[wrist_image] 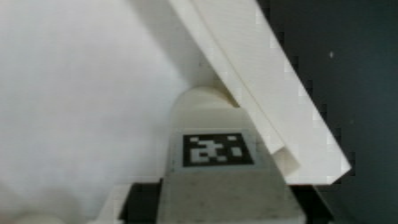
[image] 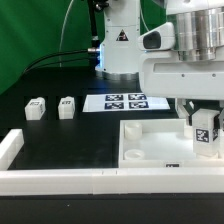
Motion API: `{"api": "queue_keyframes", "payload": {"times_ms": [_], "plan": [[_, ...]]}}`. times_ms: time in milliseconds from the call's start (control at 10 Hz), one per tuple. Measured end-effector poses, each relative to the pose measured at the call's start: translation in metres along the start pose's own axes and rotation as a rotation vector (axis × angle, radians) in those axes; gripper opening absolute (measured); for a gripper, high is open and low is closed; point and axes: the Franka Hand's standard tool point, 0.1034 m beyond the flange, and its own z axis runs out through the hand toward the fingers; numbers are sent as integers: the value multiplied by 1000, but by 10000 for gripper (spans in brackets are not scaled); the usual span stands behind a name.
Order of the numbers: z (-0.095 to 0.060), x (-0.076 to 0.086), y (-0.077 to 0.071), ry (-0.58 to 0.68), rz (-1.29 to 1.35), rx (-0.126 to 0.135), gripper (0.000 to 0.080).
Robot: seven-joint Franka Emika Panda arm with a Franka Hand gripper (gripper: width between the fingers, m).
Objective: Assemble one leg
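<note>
- The gripper (image: 205,126) hangs at the right edge of the exterior view, its fingers closed narrowly on the leg (image: 206,138); the wrist view shows the leg (wrist_image: 217,150) upright between them, tag facing the camera.
- The leg stands over the right-hand corner of the white square tray (image: 150,140), just inside its raised rim (wrist_image: 249,90); whether its foot touches the tray floor or hovers just above cannot be told.
- Done, judging by this layout: one leg has been picked up and brought to its corner of the tray, upright.
- Left, as a judgement: seating the leg in its corner (no hole or thread is visible, so how it fastens is unclear), then letting go and lifting clear.
- Two other legs (image: 35,108) (image: 67,107) lie side by side at the left of the exterior view, well apart from the tray; a fourth is not in view.
- The marker board (image: 125,101) lies flat at mid-frame, to the right of those legs and behind the tray.
</note>
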Motion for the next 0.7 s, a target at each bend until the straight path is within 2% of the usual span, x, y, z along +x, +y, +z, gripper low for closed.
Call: {"api": "queue_keyframes", "payload": {"times_ms": [700], "plan": [[2,-3,-3,-43,710,33,291]]}}
